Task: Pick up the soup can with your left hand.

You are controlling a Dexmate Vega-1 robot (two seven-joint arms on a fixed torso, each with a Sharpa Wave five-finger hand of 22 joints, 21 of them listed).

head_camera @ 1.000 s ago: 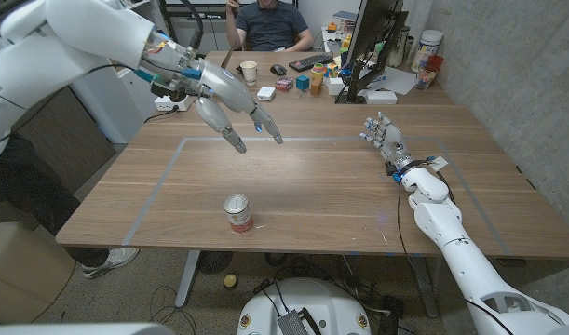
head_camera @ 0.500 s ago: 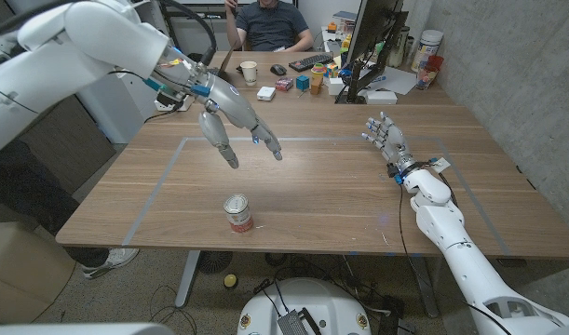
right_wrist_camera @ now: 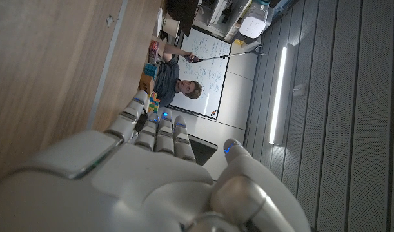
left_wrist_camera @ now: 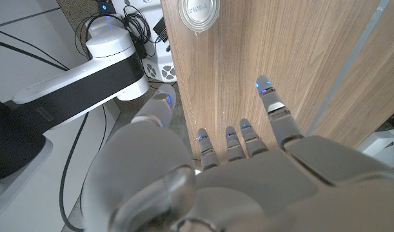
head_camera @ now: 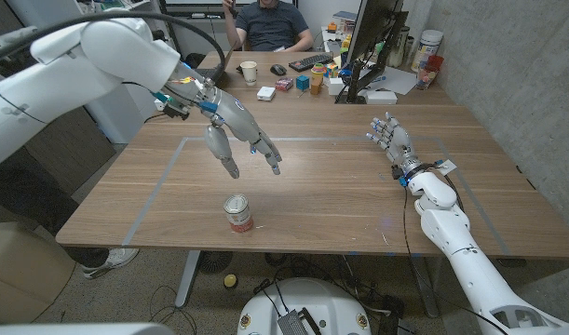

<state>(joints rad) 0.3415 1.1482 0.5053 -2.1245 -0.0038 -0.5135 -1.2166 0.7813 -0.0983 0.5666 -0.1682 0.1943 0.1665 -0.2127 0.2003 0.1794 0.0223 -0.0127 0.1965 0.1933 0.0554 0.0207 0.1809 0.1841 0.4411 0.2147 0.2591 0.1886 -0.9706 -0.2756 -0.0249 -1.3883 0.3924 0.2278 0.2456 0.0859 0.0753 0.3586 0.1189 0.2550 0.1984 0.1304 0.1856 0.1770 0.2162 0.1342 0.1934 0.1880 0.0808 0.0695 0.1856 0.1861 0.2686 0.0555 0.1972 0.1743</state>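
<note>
Left hand point(head_camera: 236, 128) has dropped closer to soup can point(head_camera: 237, 213).

Head camera: fixed high on robot, looks down and forward over wooden table point(head_camera: 340, 195), far desk and seated person point(head_camera: 270, 23) at back.

Left wrist camera: close behind left hand point(left_wrist_camera: 248, 174), above table, looks along fingers toward near table edge; floor beyond. Shares soup can point(left_wrist_camera: 198, 13) and table with head view.

Right wrist camera: tight behind right hand point(right_wrist_camera: 138, 174), low by table, turned sideways, faces far wall; shares person with head view.
</note>
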